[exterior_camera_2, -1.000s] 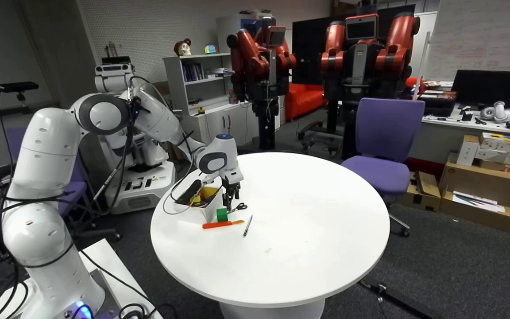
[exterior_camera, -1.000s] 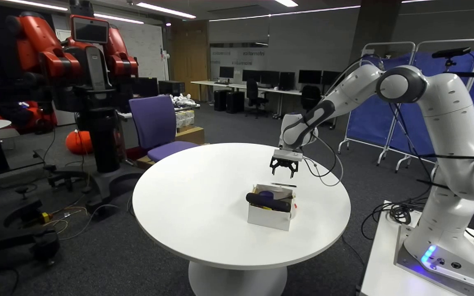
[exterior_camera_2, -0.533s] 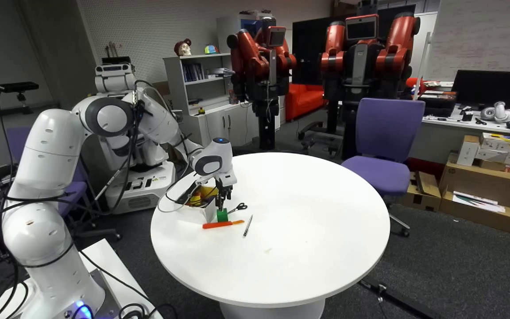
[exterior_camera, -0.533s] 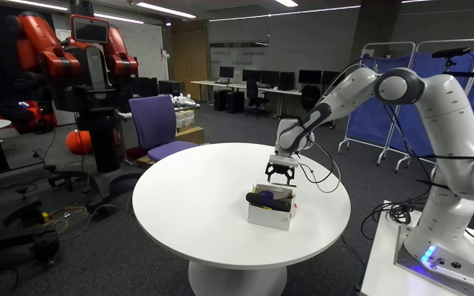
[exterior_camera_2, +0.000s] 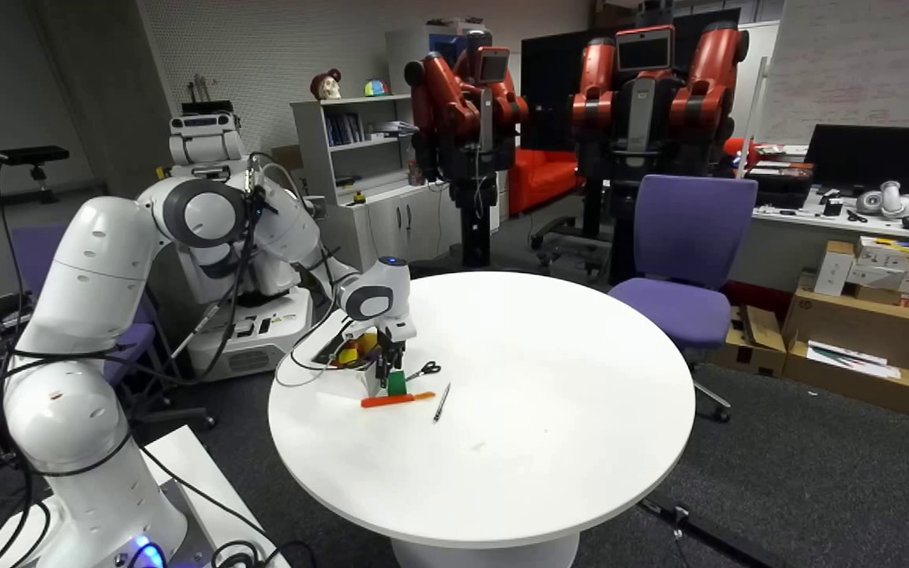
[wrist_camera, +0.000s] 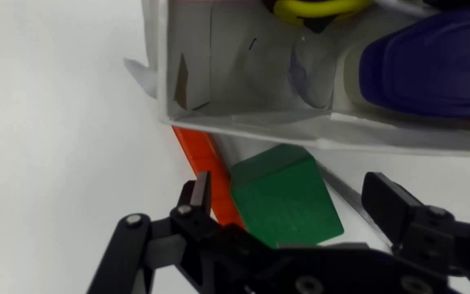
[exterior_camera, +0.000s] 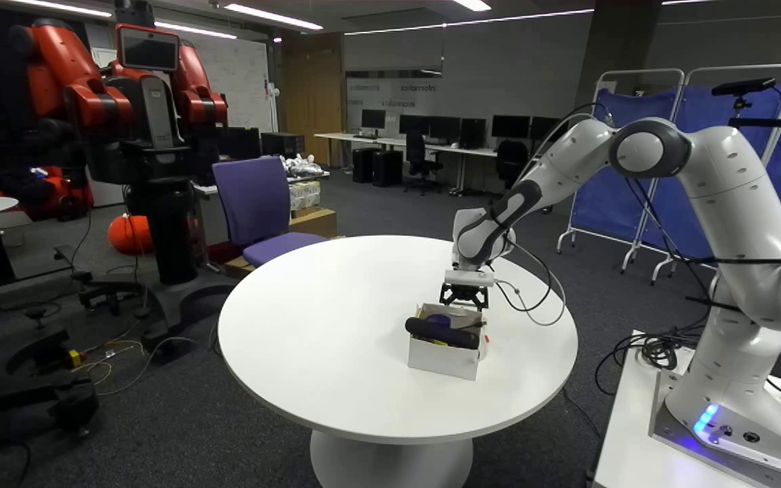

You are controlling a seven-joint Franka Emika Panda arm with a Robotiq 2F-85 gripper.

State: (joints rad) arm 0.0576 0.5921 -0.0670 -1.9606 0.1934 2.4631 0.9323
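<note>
My gripper (wrist_camera: 288,183) is open and empty, low over the table just behind the white box. A green cube (wrist_camera: 286,204) lies between its fingers, with space on both sides in the wrist view. The gripper also shows in both exterior views (exterior_camera: 463,303) (exterior_camera_2: 386,377). The cube is visible in an exterior view (exterior_camera_2: 397,383), close by the white box (exterior_camera: 441,359). An orange-red tool (wrist_camera: 206,163) lies beside the cube, partly under the left finger in the wrist view. A grey metal blade (wrist_camera: 343,190) lies on the cube's other side and passes under the right finger.
The box holds a blue-lidded container (wrist_camera: 431,65), a yellow item (wrist_camera: 324,8) and a thick dark cylinder (exterior_camera: 442,333). Its wall stands close to the fingers. Scissors (exterior_camera_2: 428,368) and a pen (exterior_camera_2: 442,402) lie on the round white table (exterior_camera_2: 565,442). A purple chair (exterior_camera_2: 667,308) stands beyond.
My gripper has come down and moved toward the box, from above the table to around the green cube's position. It stays open. The objects on the table have not visibly moved.
</note>
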